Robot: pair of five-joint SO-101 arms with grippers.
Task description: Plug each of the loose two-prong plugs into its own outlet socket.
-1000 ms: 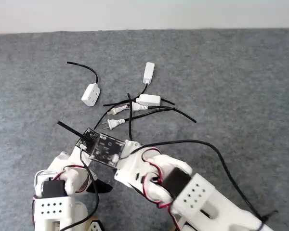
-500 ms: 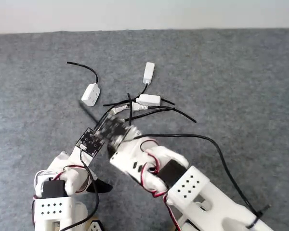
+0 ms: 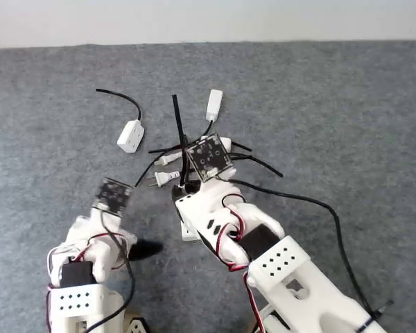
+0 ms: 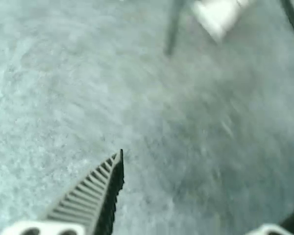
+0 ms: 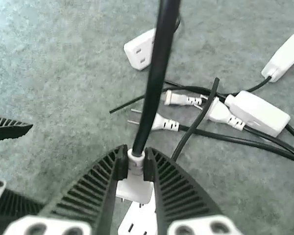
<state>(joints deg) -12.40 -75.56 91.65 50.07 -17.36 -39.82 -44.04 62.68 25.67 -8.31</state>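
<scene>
One plug [image 5: 134, 188], clamped in the right tool [image 5: 135, 152], hangs over a socket [image 5: 137, 221], apparently for insertion; left tool [image 4: 186, 205] apart.

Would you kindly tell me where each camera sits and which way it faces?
High view: fixed overhead, looking down on the grey mat, left arm and right arm at the near edge.
Left wrist view: on the left arm, facing down at the mat, its open jaws in the foreground.
Right wrist view: on the right arm, looking down along its jaws, shut on a plug over a white socket.
Shared: high and right wrist views both show the loose plugs.
</scene>
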